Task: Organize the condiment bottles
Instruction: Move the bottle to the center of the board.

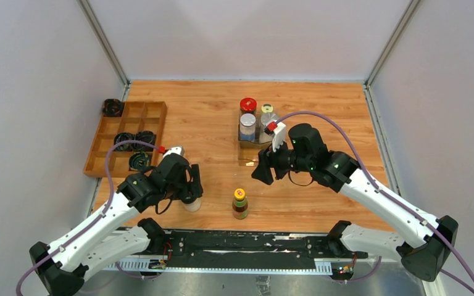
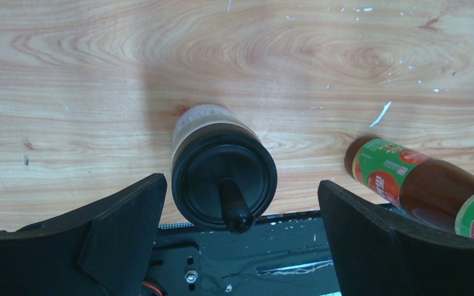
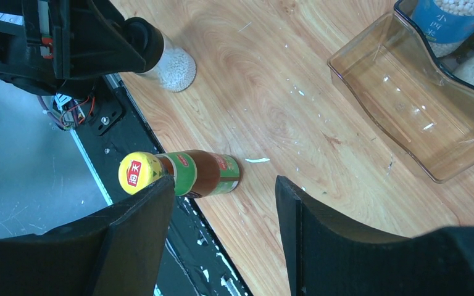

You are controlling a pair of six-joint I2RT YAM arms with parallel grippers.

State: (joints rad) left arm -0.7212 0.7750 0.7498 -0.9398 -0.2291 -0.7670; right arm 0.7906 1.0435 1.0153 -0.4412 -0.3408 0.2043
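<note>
The left hand (image 2: 241,188) stands spread, flanking the black-capped jar (image 2: 222,166). The right hand (image 3: 223,185) stands apart and empty above the bench (image 3: 284,92), near the sauce bottle (image 3: 188,174).

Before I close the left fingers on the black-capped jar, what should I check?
1. Gap of left fingers: ok, wide open.
2. Place of jar: ok, between them, though off-centre.
3. Stance of jar: ok, upright.
4. Finger height on jar: high, near the cap.
5. Room beside sauce bottle: ok, it stands apart from the jar.
6. State of right fingers: ok, open, empty, away from the jar.
7. Free slot in tray: ok, front bay bare.
</note>
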